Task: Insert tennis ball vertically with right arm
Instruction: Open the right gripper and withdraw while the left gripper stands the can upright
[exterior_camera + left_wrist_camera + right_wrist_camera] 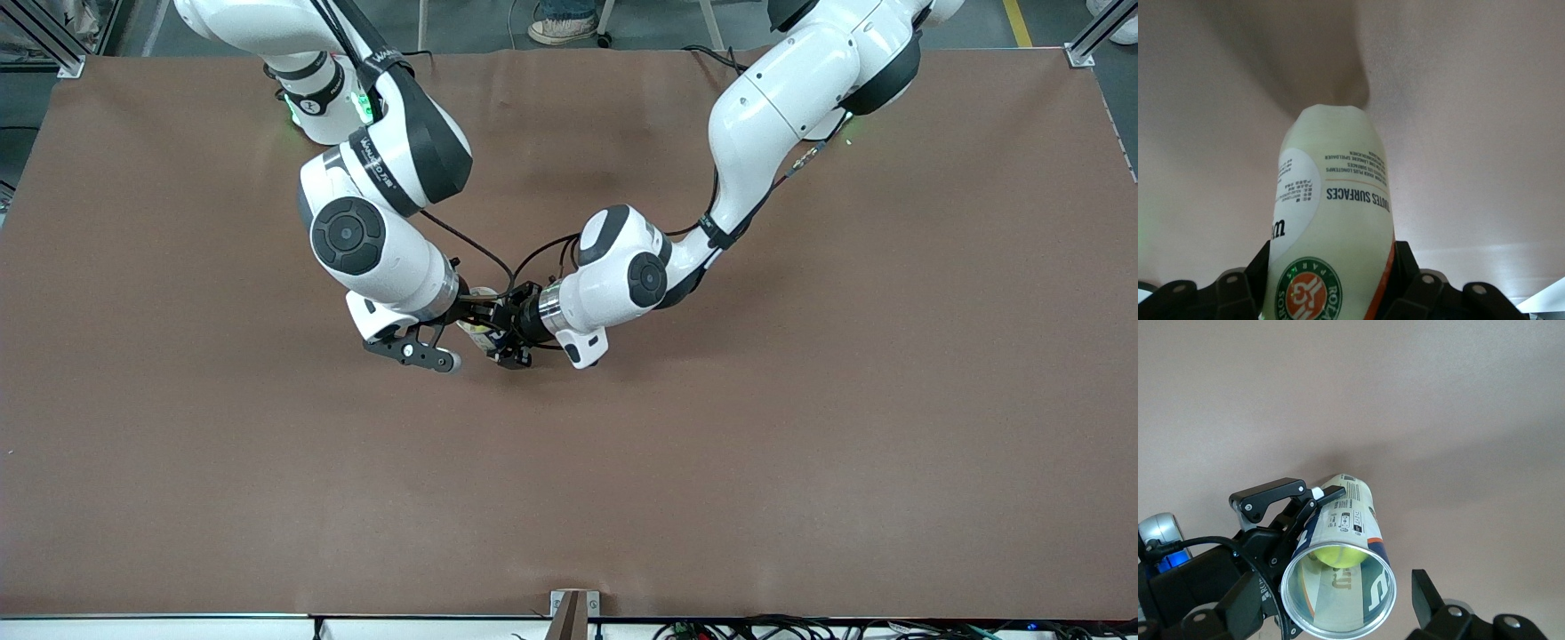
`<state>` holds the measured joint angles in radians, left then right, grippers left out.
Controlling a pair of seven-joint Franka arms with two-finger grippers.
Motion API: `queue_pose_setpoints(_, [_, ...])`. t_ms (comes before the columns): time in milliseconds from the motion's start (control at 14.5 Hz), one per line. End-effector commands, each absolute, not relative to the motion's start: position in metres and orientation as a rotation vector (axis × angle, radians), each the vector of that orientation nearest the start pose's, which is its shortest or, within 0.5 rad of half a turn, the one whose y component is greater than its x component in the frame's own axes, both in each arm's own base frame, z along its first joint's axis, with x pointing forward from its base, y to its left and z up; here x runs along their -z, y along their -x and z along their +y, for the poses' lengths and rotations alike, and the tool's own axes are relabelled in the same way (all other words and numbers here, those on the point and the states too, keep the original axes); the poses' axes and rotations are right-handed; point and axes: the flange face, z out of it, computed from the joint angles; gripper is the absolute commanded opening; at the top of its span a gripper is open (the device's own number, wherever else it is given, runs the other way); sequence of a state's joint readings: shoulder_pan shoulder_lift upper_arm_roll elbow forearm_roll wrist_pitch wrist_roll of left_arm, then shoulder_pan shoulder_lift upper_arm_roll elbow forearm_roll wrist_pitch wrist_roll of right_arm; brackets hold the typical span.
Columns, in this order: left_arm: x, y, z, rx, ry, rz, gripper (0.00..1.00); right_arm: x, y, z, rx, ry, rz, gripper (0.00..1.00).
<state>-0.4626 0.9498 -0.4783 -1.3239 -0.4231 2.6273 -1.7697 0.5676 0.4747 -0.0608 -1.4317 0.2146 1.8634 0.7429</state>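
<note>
My left gripper (pixel 1331 283) is shut on a tennis ball can (pixel 1331 220) with a Roland Garros label and holds it just above the brown table. In the front view the can (pixel 478 327) shows between the two hands, with the left gripper (pixel 509 342) beside it. In the right wrist view the can (pixel 1351 513) turns its open mouth to the camera, and a yellow tennis ball (pixel 1338 555) sits inside it. My right gripper (pixel 1338 610) is open and empty, its fingers (pixel 1429 599) spread on either side of the can's mouth. It also shows in the front view (pixel 434 351).
The brown table cover (pixel 800 427) is bare around the two hands. The two arms' wrists are close together near the table's middle, with cables (pixel 533 258) looping between them.
</note>
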Motion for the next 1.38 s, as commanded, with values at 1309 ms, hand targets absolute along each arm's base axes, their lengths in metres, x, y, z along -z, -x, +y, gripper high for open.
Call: queue_pose_setpoints(1309, [-0.209,-0.552,-0.549,0.712,-1.762,1.693,1.00,-0.636,-0.501,-0.032,-0.160,3.047,0.246,1.00])
